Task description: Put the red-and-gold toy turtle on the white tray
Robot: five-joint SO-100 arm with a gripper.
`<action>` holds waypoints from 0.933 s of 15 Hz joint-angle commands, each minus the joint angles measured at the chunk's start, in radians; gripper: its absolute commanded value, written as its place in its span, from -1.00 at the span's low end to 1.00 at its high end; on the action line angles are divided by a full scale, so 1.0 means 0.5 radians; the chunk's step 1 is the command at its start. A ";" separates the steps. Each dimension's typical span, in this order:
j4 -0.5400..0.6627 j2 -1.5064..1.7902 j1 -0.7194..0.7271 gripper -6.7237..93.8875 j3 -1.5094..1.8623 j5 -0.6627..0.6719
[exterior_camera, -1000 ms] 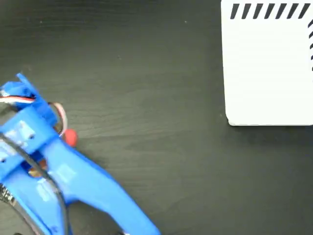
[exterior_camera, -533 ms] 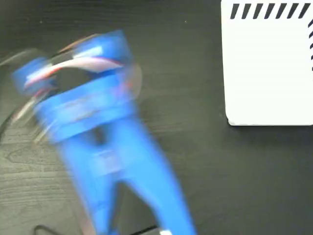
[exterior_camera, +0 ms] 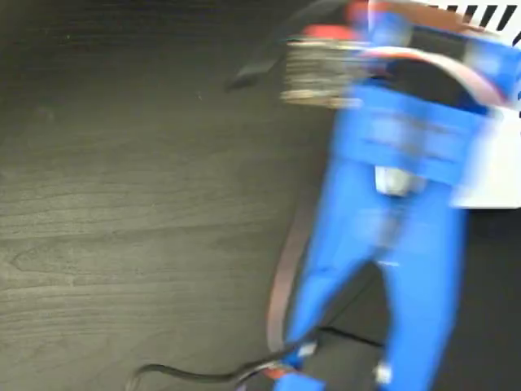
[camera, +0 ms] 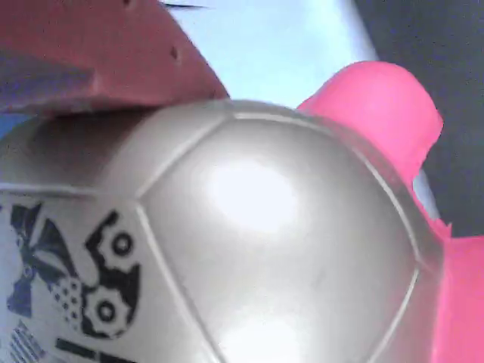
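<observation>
In the wrist view the toy turtle (camera: 249,249) fills the frame. Its shiny domed shell carries a black-and-white printed mark at the lower left, and its red head (camera: 378,113) points up and right. One reddish finger (camera: 91,53) presses on the shell's upper left. Behind the turtle lies the white tray (camera: 280,45). In the fixed view the blurred blue arm (exterior_camera: 399,187) reaches up over the left edge of the white tray (exterior_camera: 494,191). The gripper (exterior_camera: 358,32) is smeared near the top, shut on the turtle. There the turtle itself is lost in blur.
Dark wood table (exterior_camera: 122,204) spreads across the left of the fixed view. A black cable (exterior_camera: 195,376) trails along the bottom edge beside the arm's base. Black diagonal stripes (exterior_camera: 484,12) mark the tray's top edge.
The arm has swung from the table's left side to the right, carrying the turtle up off the table to the tray's left edge.
</observation>
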State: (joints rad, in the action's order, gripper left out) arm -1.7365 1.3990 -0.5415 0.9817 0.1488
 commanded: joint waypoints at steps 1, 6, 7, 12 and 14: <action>0.083 -0.028 -0.178 -0.87 -0.089 -0.061; 0.209 -0.518 -0.202 -0.87 -0.218 -0.156; 0.209 -0.595 -0.202 -0.87 -0.298 -0.181; 0.218 -0.847 -0.261 -0.87 -0.641 -0.230; 0.221 -0.905 -0.273 -0.87 -0.687 -0.227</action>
State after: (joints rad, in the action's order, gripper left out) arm -1.6322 0.9050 -0.6550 0.7056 0.0245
